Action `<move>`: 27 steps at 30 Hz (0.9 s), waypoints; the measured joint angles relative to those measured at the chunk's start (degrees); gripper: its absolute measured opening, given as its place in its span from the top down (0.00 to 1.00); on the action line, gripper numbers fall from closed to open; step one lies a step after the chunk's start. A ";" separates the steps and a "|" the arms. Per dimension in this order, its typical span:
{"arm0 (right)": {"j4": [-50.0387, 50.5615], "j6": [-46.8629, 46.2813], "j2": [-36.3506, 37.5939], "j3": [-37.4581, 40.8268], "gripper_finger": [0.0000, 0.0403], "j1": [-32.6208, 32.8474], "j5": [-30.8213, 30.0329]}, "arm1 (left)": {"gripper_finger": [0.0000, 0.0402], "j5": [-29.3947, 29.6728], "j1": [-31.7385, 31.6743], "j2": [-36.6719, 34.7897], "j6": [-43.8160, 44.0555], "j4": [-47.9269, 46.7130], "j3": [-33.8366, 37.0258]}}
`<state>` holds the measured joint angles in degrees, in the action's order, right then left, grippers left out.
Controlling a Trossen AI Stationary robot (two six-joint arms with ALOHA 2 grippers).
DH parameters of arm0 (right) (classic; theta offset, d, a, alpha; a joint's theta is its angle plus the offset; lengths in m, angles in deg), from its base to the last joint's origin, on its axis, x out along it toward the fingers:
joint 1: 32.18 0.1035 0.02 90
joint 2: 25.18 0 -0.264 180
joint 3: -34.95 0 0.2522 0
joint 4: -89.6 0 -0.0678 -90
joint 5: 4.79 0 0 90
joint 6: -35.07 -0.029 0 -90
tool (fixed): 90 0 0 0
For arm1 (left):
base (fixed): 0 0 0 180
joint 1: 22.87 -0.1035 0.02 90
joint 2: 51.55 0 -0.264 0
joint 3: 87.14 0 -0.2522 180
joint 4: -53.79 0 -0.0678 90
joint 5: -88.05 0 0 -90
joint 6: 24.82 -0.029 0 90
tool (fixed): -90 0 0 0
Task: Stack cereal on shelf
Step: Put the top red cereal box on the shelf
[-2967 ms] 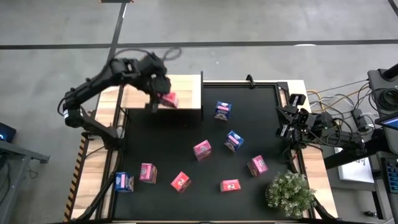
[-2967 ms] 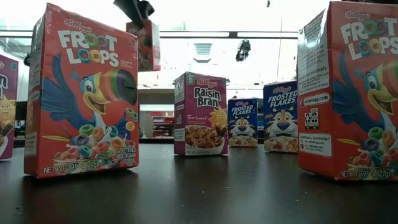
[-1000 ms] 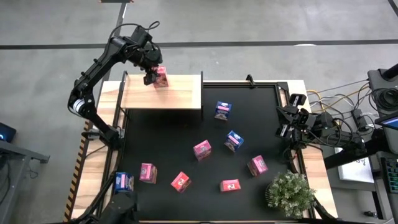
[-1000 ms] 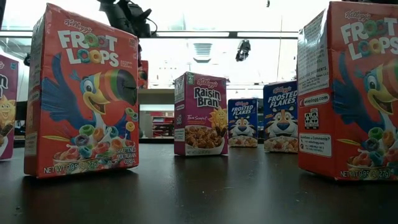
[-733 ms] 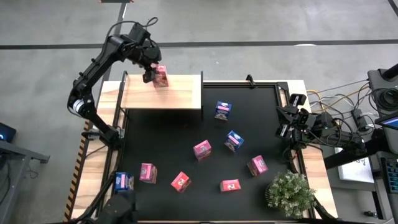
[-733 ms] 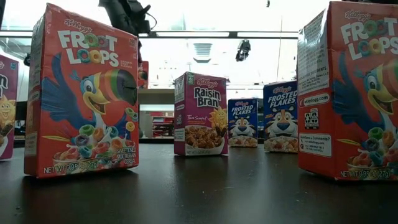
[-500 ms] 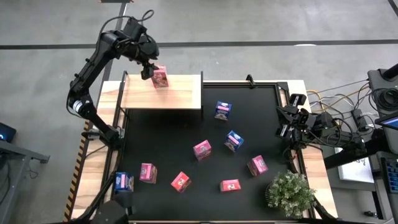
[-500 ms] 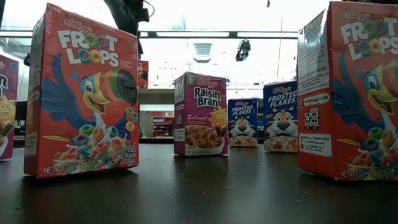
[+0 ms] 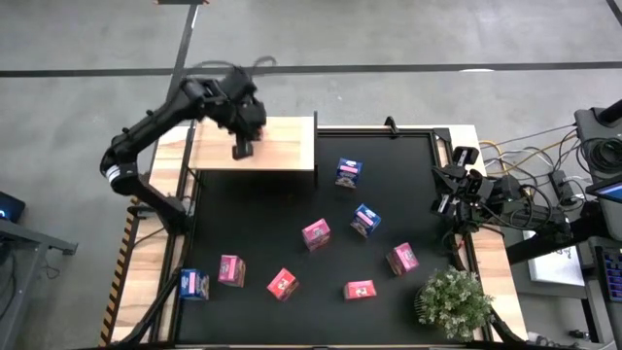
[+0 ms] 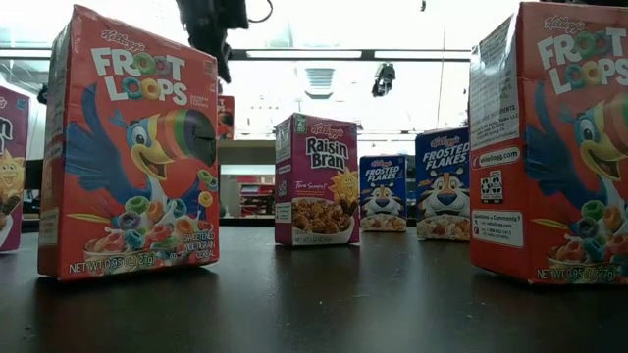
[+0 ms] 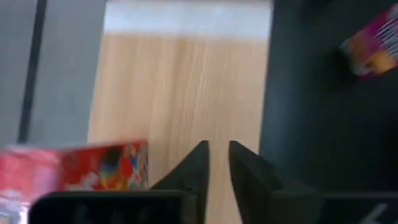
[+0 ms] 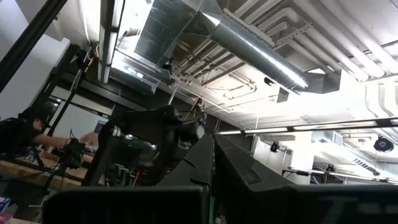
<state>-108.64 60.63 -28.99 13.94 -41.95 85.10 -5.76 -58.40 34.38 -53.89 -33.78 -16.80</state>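
Observation:
A red-pink cereal box (image 11: 93, 165) stands on the pale wooden shelf (image 9: 287, 146) at the table's far left; it also shows in the low view (image 10: 227, 116). In the high view my left arm hides it. My left gripper (image 9: 242, 151) hangs over the shelf's near edge, beside that box and apart from it. Its fingers (image 11: 216, 149) are shut to a narrow slit with nothing between them. Several pink and blue cereal boxes stand scattered on the black mat (image 9: 408, 165), among them a blue one (image 9: 348, 172) and a pink one (image 9: 316, 233). My right gripper (image 9: 452, 190) waits shut at the table's right edge.
A potted plant (image 9: 452, 301) stands at the near right corner, with cables and gear (image 9: 544, 194) beyond the right edge. A blue box (image 9: 194, 284) and a pink box (image 9: 230, 270) stand near the mat's near left corner. A person (image 12: 18, 134) shows far off in the right wrist view.
My left gripper has let go of the red-pink box, which stays standing on the shelf. It drew off toward the far left, then swung toward the shelf's near edge. Its fingers have closed together.

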 joint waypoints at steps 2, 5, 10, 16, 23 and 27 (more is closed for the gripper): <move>0.02 0.10 0.00 0.00 0.98 0.00 -0.01 | 0.98 5.10 1.27 -1.17 1.45 2.85 4.92; 0.02 0.60 0.00 0.00 0.98 -0.01 0.00 | 0.98 12.95 2.21 -3.22 3.31 8.58 11.78; -0.01 0.79 0.00 0.00 0.98 0.01 -0.01 | 1.00 20.24 2.21 -5.41 3.63 16.29 19.13; 0.02 1.04 0.00 0.00 0.98 -0.01 -0.01 | 1.00 23.71 2.09 -6.04 3.14 21.58 22.31; 0.04 1.05 0.00 0.00 0.98 -0.01 -0.03 | 1.00 24.34 1.07 -5.22 2.61 22.37 23.45; 0.04 1.05 0.00 -0.01 0.98 -0.01 -0.03 | 1.00 24.45 0.36 -5.20 2.59 23.19 24.14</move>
<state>-108.60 61.68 -28.99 13.93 -41.96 85.07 18.70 -58.04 29.18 -51.30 -10.59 7.35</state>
